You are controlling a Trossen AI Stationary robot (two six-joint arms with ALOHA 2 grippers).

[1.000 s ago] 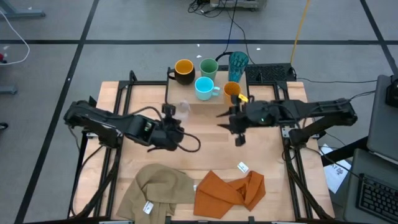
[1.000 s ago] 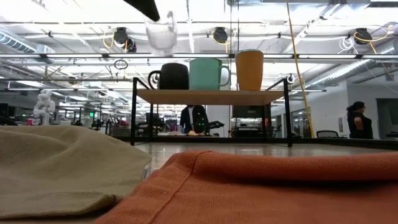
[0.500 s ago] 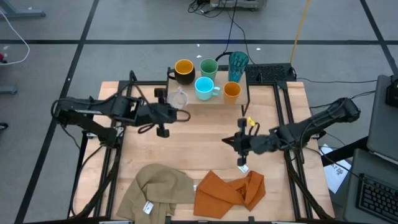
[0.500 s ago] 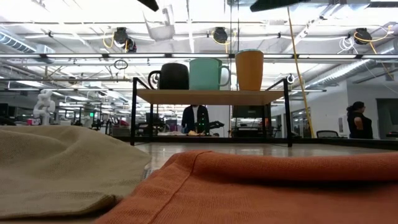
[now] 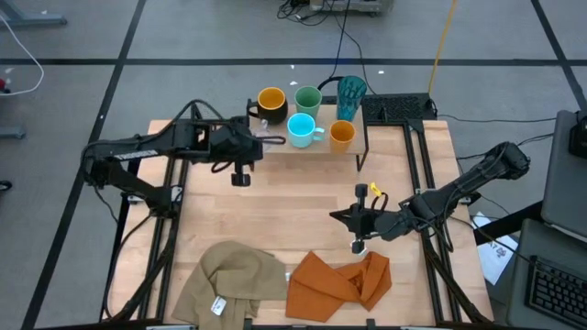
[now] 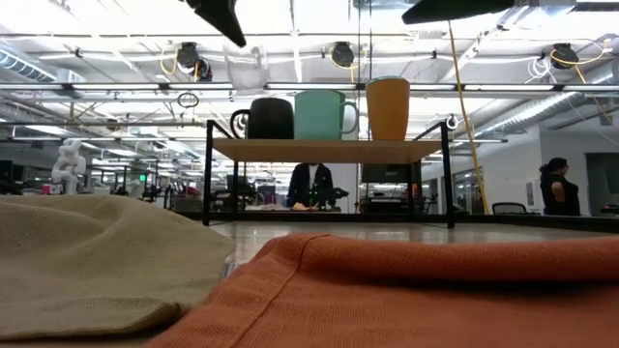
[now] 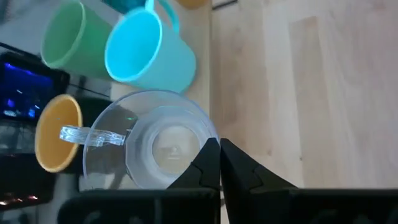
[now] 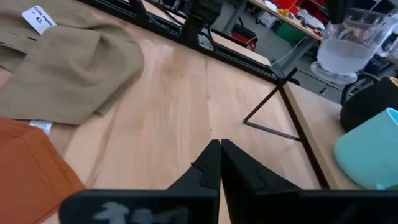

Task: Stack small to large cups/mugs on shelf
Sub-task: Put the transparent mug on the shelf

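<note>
The left gripper, pinching the clear cup by its wall, is hanging at upper centre above the shelf for placing. The right gripper, closed and empty, is idling at lower right, clear of the shelf.

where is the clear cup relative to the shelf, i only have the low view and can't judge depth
Observer: From above, it hangs over the shelf's front left corner, in front of the black mug.
Operator: how is it held
Observer: The left gripper pinches the clear cup by its rim wall, with the handle toward the black mug.
Operator: right arm in the way
Observer: No, the right gripper is shut near the orange cloth, away from the shelf.
</note>
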